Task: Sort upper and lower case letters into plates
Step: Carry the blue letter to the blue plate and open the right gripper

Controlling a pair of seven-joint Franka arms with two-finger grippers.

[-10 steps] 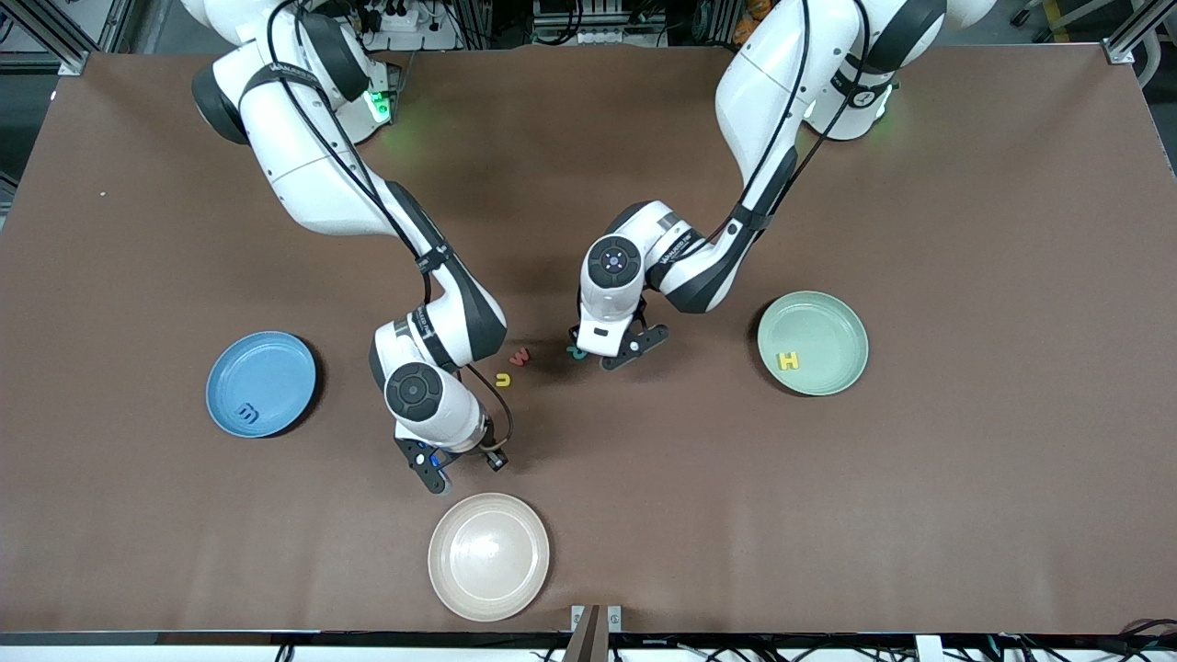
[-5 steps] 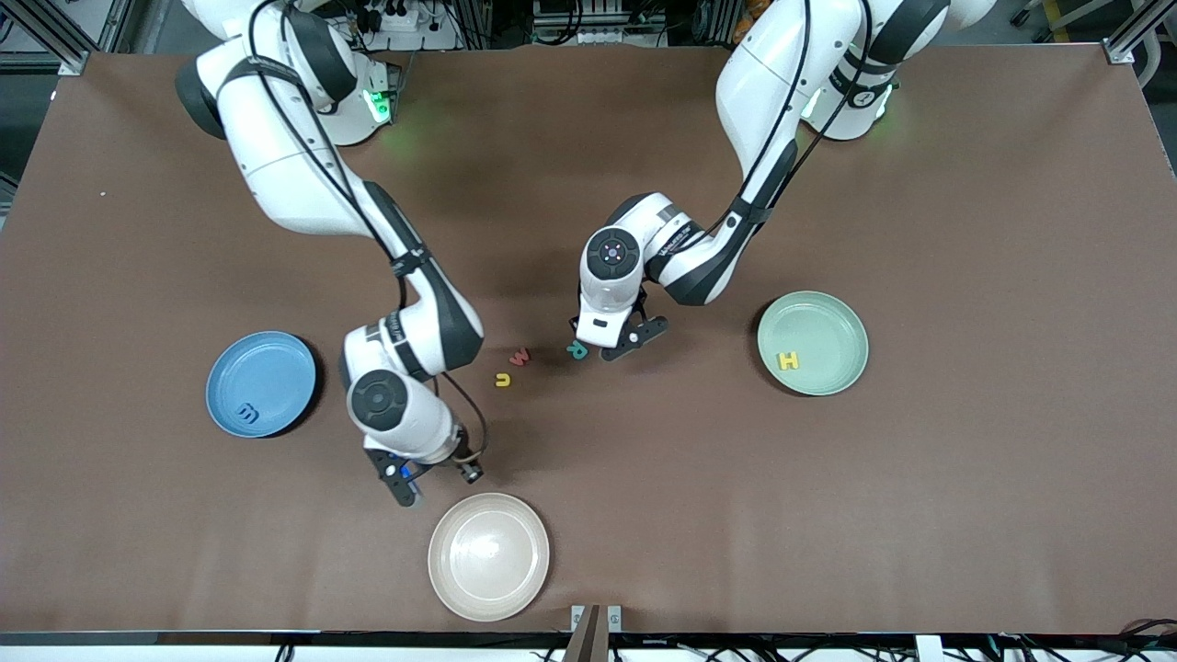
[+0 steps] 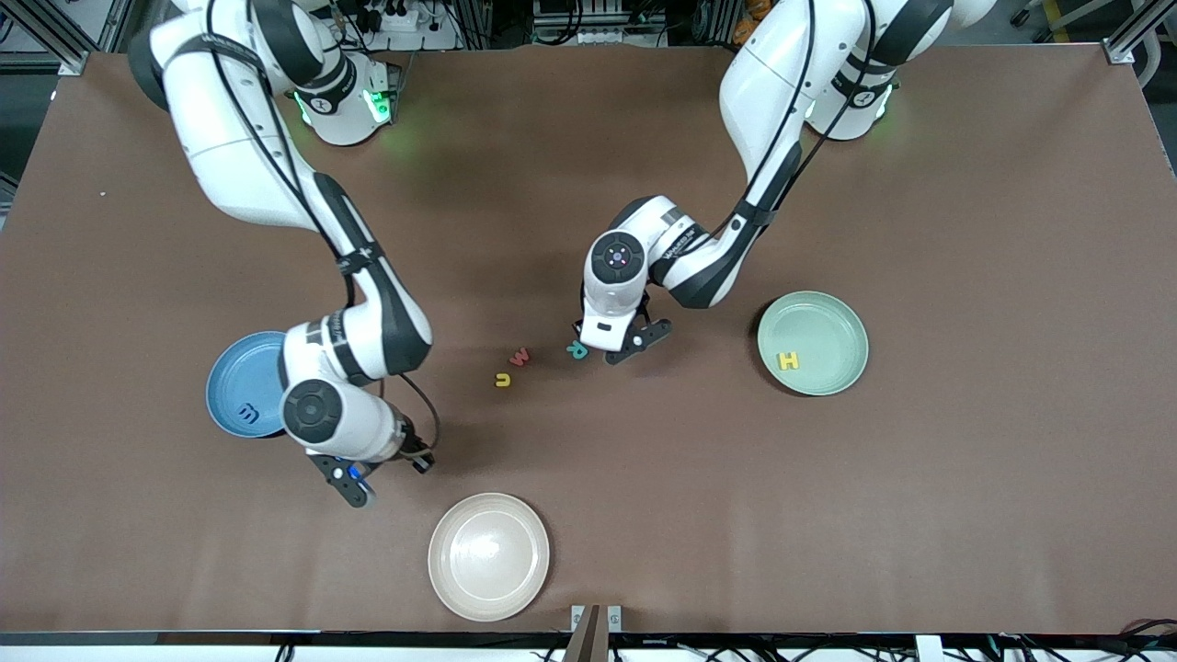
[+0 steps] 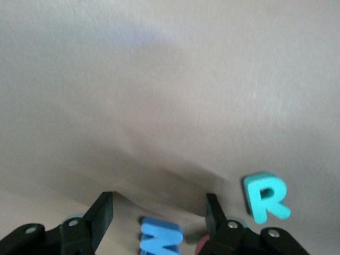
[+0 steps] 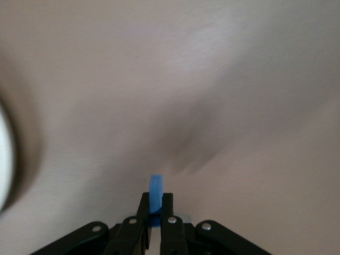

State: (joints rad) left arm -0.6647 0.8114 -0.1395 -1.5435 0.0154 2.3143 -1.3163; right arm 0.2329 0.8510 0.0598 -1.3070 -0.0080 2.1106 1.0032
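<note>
My right gripper (image 3: 354, 476) is shut on a small blue letter (image 5: 155, 187), held on edge above the table just beside the blue plate (image 3: 241, 368). A dark m (image 3: 246, 414) lies in that plate. My left gripper (image 3: 607, 350) is open and low over the table's middle, its jaws (image 4: 159, 204) either side of a blue W (image 4: 161, 239). A teal R (image 3: 577, 349) lies beside it, also in the left wrist view (image 4: 264, 196). A red w (image 3: 520, 356) and a yellow u (image 3: 502, 380) lie near. The mint green plate (image 3: 828, 317) holds a yellow H (image 3: 788, 360).
A cream-white plate (image 3: 488, 556) sits near the table's front edge, nearer to the front camera than the right gripper; its rim shows in the right wrist view (image 5: 4, 159). A pink-red bit (image 4: 202, 247) peeks by the left gripper's finger.
The right arm has carried the blue letter from behind the cream plate toward the blue plate, now partly covering it. The left gripper shifted slightly, uncovering more of the teal R.
</note>
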